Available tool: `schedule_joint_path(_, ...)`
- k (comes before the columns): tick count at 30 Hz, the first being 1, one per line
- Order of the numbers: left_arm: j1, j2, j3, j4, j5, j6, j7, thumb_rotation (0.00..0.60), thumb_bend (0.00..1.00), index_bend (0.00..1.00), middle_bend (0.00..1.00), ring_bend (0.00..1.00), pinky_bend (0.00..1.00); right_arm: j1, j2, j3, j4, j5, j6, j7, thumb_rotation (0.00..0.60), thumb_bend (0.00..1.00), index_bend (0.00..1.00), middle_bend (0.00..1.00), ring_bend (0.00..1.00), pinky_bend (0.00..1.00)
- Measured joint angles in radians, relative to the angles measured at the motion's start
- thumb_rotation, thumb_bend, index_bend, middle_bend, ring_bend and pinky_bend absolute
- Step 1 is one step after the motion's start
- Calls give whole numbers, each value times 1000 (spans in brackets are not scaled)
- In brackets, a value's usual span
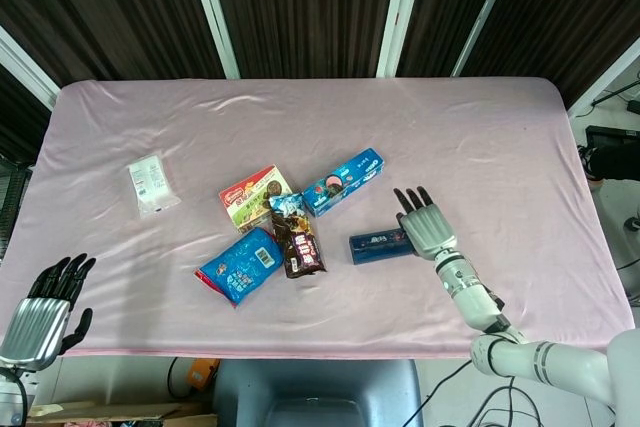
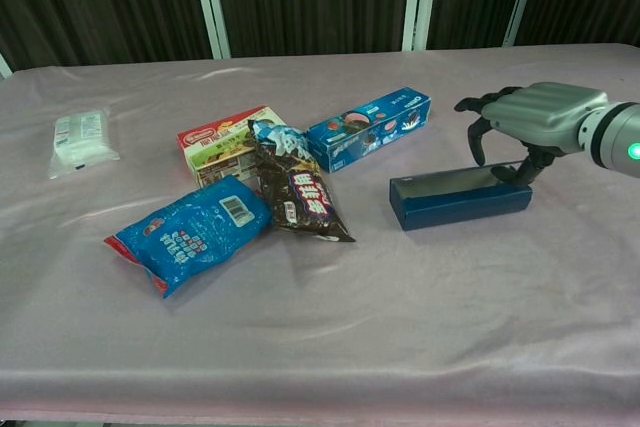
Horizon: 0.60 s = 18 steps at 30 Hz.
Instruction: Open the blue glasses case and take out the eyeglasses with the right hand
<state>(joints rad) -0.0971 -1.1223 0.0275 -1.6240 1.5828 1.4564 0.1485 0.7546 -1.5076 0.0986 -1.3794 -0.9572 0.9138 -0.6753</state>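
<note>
The blue glasses case (image 1: 377,245) (image 2: 460,199) lies flat on the pink cloth, its lid lifted open and its grey inside showing, with a plain dark side toward the chest view. My right hand (image 1: 427,227) (image 2: 535,117) arches over its right end. The thumb touches the case's top right corner, while the fingers (image 2: 477,133) curl apart above the far side without clearly gripping. No eyeglasses show. My left hand (image 1: 45,309) hangs beyond the table's near left corner, fingers spread and holding nothing; only the head view shows it.
Left of the case lie a blue cookie box (image 2: 370,127), a dark snack bag (image 2: 300,197), a red and green box (image 2: 222,141) and a blue pouch (image 2: 190,230). A white packet (image 2: 80,139) sits far left. The pink table cloth (image 1: 480,137) spreads behind the case.
</note>
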Motion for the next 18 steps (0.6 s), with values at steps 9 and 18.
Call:
schedule_joint_path(9, -6, -4, -5, 0, -14, -14, 11, 600, 458, 0, 51, 49, 144, 72, -82, 73, 74, 133, -14, -56, 600, 598, 439, 0, 0, 0)
schedule_joint_path(18, -10, -6, -4, 0, -14, -20, 17, 600, 458, 0, 51, 49, 144, 154, -208, 128, 259, 251, -28, -114, 600, 450, 256, 0, 0, 0)
